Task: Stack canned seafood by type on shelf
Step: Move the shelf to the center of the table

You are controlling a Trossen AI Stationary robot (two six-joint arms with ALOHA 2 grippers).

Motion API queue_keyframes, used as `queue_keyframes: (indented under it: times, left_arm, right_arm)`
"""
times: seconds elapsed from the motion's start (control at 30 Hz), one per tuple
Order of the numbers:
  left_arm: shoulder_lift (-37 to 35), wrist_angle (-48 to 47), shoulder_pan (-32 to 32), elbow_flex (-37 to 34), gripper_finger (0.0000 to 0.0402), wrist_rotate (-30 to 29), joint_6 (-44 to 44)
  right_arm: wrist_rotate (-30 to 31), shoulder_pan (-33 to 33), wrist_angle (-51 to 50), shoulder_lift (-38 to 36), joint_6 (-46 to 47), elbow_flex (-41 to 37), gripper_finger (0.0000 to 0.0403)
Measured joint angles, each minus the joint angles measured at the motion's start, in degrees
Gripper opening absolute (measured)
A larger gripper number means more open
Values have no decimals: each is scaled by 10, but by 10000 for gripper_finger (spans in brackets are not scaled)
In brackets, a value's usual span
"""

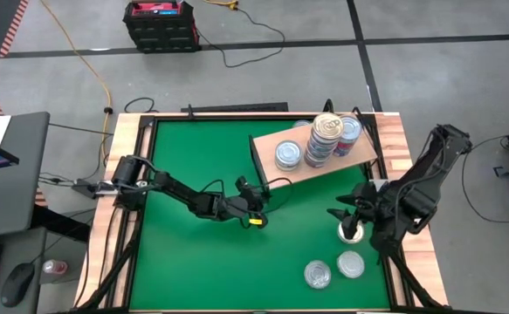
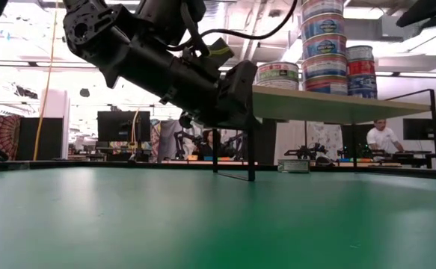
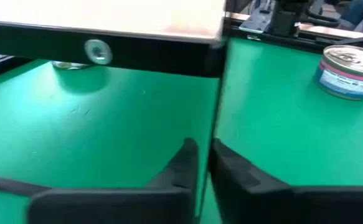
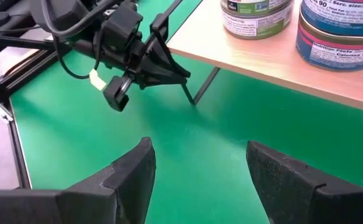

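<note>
High view: overhead, straight down, whole table [image 1: 193, 157] and floor beyond. Low view: table level, looking across under the shelf [image 2: 330, 102] into the room. Left wrist view: close beneath the shelf edge. Right wrist view: farther back, looking toward the shelf and left arm [image 4: 113, 43], both also in the low view.

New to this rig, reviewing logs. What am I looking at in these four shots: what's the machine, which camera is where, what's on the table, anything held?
Two dark robot arms work at a green table. One camera looks straight down, one sits at table height, and one rides on each wrist. The left gripper, nearly shut, holds the shelf leg. The right gripper, open and empty, hangs over a can. The wooden shelf carries a tall can stack and more cans; two tins lie on the table near the front.
</note>
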Motion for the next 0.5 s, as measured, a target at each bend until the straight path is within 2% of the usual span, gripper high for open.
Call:
queue_keyframes:
  times: [0.07,0.2,0.33,0.5]
  left_arm:
    - [0,-3,3,0,9,2,2]
    - [-8,-31,4,1,8,2,1]
    - [-29,-106,1,2,4,0,-2]
    - [-53,-198,-2,2,5,-7,-22]
  right_arm:
    - [0,4,0,-3,-3,0,276]
    - [-13,18,4,-13,-3,0,276]
    - [-48,25,13,-24,-3,0,276]
    - [-58,25,14,-33,-8,0,276]
